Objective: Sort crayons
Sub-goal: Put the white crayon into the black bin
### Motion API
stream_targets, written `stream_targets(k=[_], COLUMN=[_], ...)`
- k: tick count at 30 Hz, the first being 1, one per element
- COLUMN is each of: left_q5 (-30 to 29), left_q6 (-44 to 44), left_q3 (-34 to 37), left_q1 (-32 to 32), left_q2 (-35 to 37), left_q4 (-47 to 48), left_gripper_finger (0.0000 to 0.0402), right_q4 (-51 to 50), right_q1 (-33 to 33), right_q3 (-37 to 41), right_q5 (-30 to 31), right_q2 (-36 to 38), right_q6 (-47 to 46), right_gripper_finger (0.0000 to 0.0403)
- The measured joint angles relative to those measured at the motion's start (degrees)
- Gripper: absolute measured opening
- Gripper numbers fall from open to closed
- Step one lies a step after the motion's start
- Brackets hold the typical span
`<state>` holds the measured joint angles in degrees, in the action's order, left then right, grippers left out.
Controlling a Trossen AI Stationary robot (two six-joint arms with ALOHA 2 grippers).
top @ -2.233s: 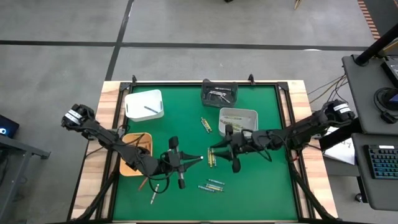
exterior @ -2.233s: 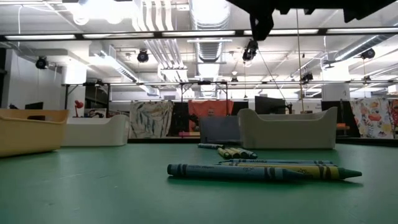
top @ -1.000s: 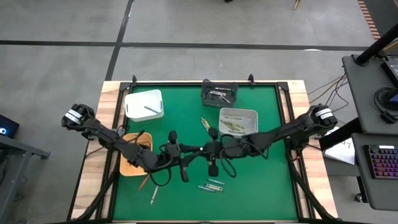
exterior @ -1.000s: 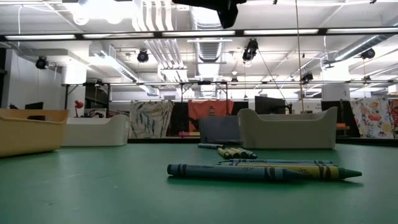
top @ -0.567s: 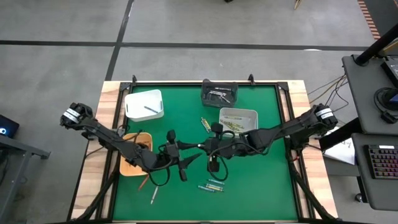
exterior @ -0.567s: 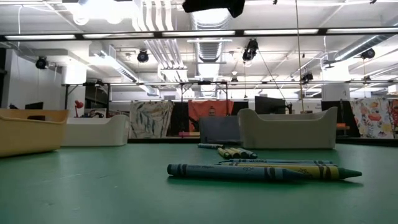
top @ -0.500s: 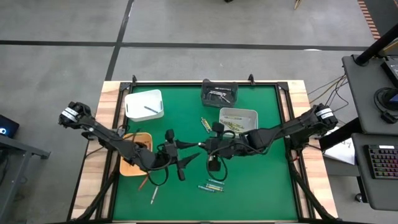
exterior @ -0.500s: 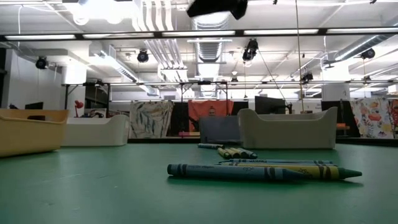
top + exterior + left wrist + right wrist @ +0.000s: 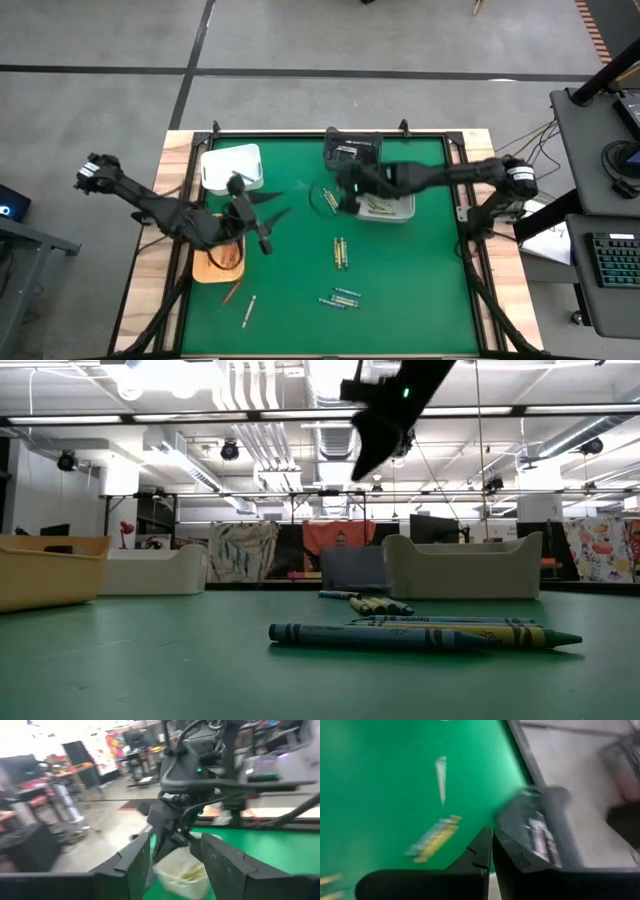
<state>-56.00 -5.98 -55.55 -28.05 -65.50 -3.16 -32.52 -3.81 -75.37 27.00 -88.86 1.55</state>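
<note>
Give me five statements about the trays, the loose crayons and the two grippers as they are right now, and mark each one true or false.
1. The left gripper is open. True.
2. The right gripper is wide open. False: its fingers are shut together.
3. The white tray sits at the table's far left. True.
4. No crayons remain on the green mat. False: several loose crayons lie on it.
5. The orange tray lies on the table's right side. False: it is at the left edge.

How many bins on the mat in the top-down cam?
4: white bin back left, dark bin back centre, grey bin right of centre, partly under the right arm, tan bin at the left edge.
</note>
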Motion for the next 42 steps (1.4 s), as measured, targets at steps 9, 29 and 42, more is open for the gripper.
stream_targets(k=[9,29,42], left_q5=[-3.5,10.9,35.8], left_q6=[0.2,14.7,-2.5], left_q3=[3.0,4.4,-22.6], left_q1=[3.5,8.6,33.7], left_q2=[6.7,-3.7,-20.1], left_q4=[7.7,-2.2,41.7], left_gripper_finger=[0.0160,0.0141,0.0124], right_q4=[5.7,-7.8,-7.5], right_q1=[-19.7,-11.4,-5.9], right_q3=[-0.2,-1.3,2.5], right_q5=[-13.5,-20.0,-20.0], right_q2=[-0.1,10.9,14.3], right_q6=[4.4,-2.0,-0.5], right_gripper_finger=[0.0008,0.0009,0.0009])
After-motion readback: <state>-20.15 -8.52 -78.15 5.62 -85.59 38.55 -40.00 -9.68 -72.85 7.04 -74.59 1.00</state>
